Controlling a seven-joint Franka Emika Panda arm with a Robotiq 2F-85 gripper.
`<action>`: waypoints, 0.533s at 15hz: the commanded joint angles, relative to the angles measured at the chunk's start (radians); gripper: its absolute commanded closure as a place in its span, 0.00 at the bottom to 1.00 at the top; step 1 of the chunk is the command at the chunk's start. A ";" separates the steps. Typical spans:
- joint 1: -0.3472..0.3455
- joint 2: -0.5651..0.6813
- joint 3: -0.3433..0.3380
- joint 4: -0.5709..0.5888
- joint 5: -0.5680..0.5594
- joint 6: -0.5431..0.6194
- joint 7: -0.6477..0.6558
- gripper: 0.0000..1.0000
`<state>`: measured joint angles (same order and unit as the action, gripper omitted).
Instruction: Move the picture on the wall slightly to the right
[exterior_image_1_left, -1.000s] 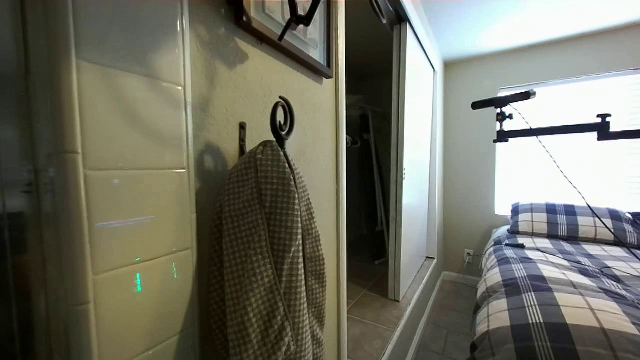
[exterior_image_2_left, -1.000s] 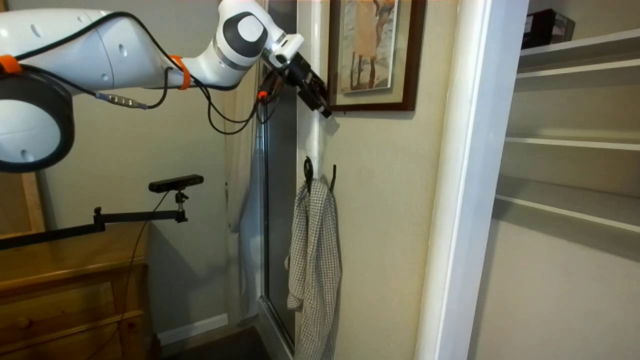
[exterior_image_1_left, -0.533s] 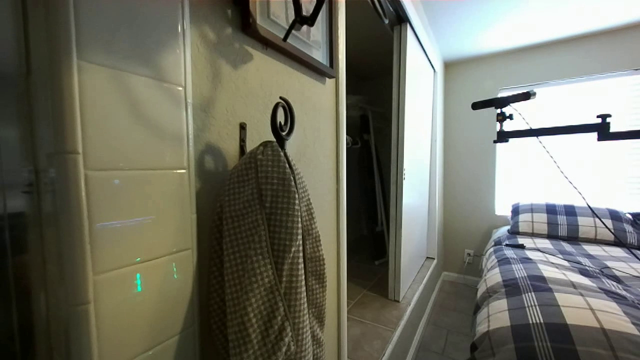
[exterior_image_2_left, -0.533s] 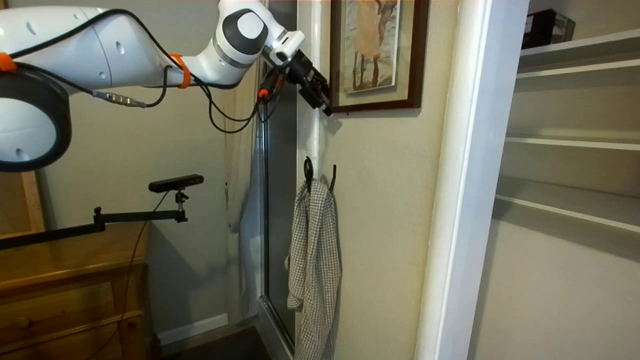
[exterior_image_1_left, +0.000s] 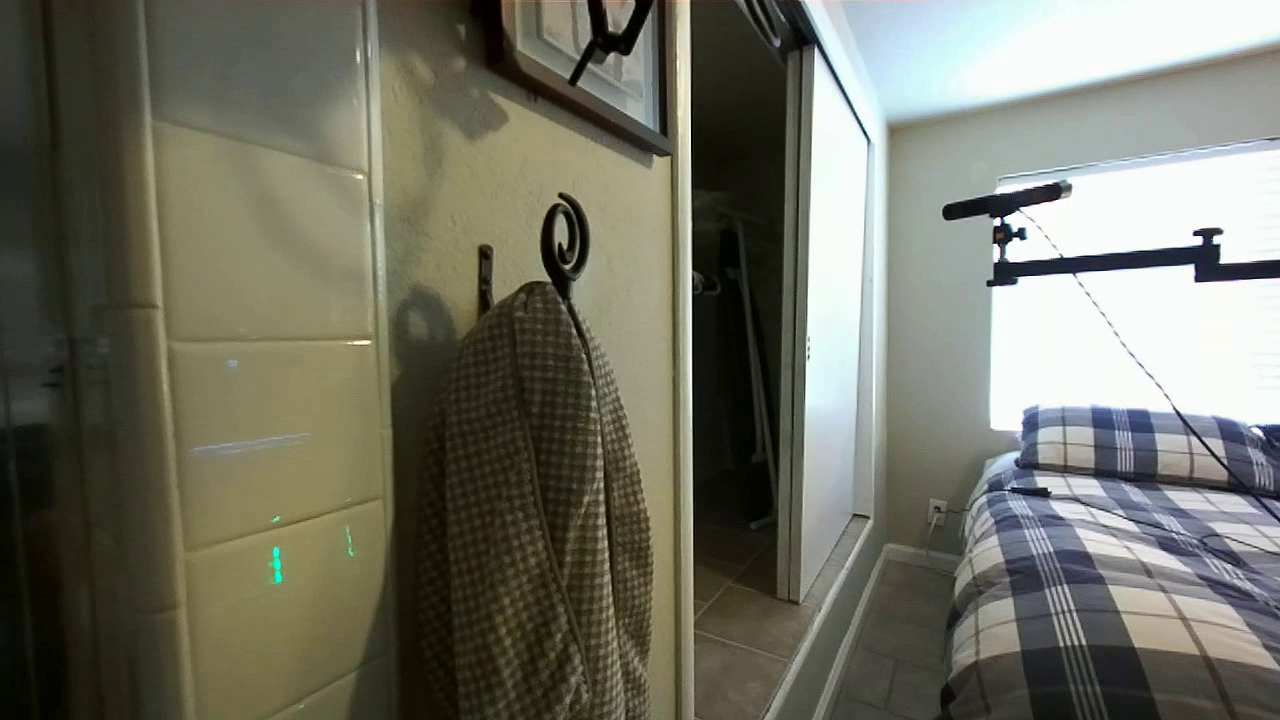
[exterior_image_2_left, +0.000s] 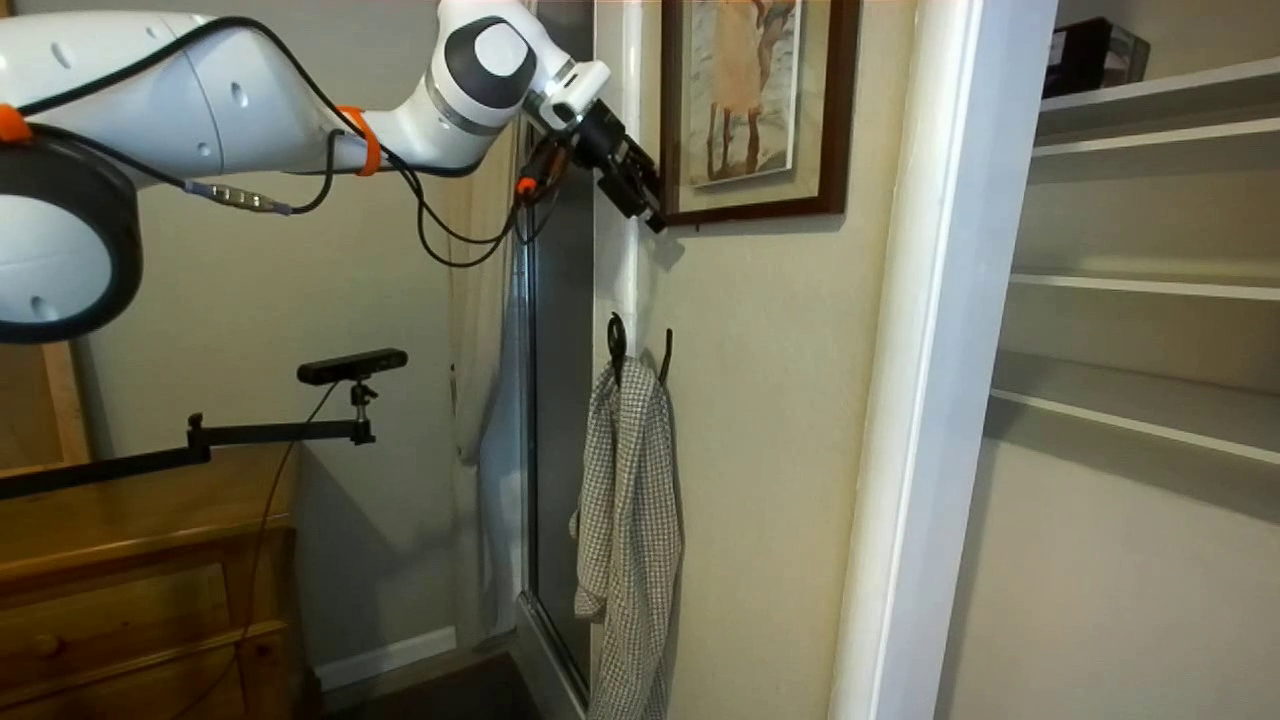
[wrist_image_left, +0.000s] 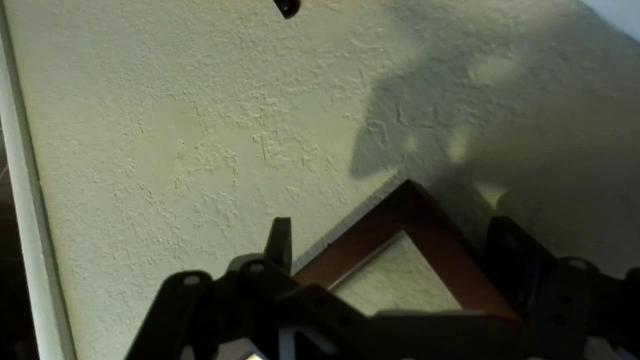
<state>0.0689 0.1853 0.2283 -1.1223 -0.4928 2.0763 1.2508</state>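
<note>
Picture (exterior_image_2_left: 755, 115), dark-framed and cut off by the top edge in both exterior views, hangs on the cream wall (exterior_image_2_left: 770, 420) right at the gripper (wrist_image_left: 391, 222). In the wrist view one of its lower corners points into the gap between the two fingers (wrist_image_left: 279, 240), which stand wide apart with one on each side of that corner. The gripper is thus spread around the corner; whether either finger touches the picture, I cannot tell. A patchy shadow (wrist_image_left: 400, 120) lies on the wall near the fingers. The white arm (exterior_image_2_left: 270, 100) reaches the gripper from the side away from the picture and slants downward at the wrist. Below the gripper and apart from it, a black spiral hook (exterior_image_1_left: 566, 285) juts from the wall, and a checked shirt (exterior_image_1_left: 540, 450) hangs from the hook, lower down. Past the picture from the gripper runs a white door frame (exterior_image_2_left: 950, 300), with shelves (exterior_image_2_left: 1135, 288) farther beyond. On the gripper's opposite side, a glossy tiled panel (exterior_image_1_left: 270, 420) adjoins the wall. Lower than the gripper and well apart from it, a camera (exterior_image_2_left: 352, 366) sits on a black bar (exterior_image_2_left: 280, 434), and a wooden dresser (exterior_image_2_left: 150, 520) shows below that. A plaid-covered bed (exterior_image_1_left: 1110, 600) lies well away from the gripper.
</note>
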 joint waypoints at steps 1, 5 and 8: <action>-0.002 -0.001 0.015 0.014 0.040 -0.008 -0.057 0.00; -0.002 -0.003 0.035 0.012 0.071 -0.009 -0.111 0.00; 0.002 -0.005 0.044 0.014 0.085 -0.072 -0.134 0.00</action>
<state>0.0702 0.1846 0.2620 -1.1223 -0.4435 2.0699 1.1565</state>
